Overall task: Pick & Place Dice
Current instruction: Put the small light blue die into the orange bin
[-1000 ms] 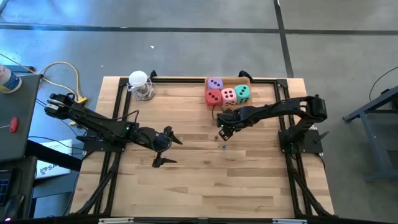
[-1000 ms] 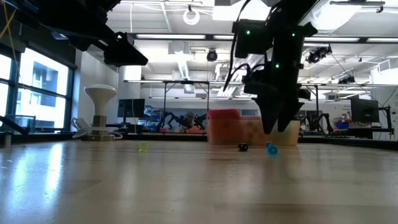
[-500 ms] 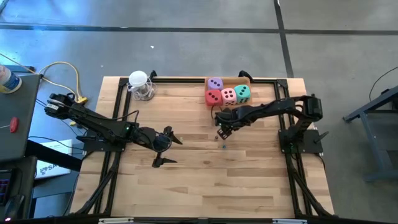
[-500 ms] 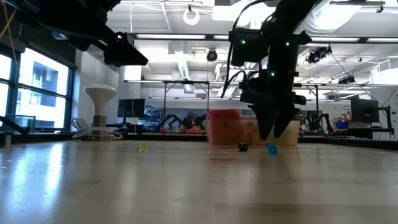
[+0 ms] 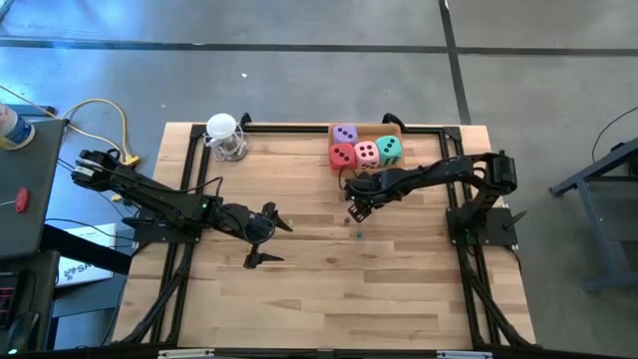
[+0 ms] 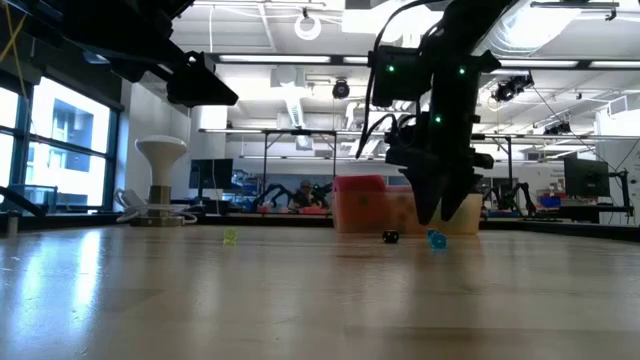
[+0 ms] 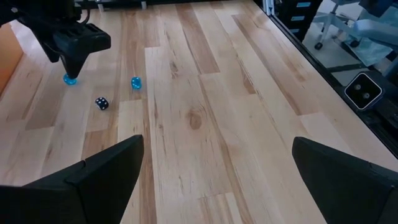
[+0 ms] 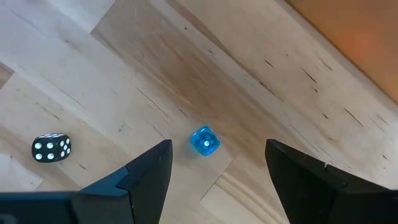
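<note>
I am holding the right gripper (image 8: 214, 171) with jaws spread over a small blue die (image 8: 204, 140) (big dice (image 5: 365, 150) are sitting at the surface's far edge), lining up a pinch.

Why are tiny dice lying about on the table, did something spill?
Possibly. Two small blue dice and a black one lie loose on the table, while the four big dice sit grouped at its far edge.

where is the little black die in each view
high view: too small to pick out
low view: black die right of centre, left of the right gripper
left wrist view: upper left, near that gripper
right wrist view: left edge
shared landmark: the right gripper
</note>
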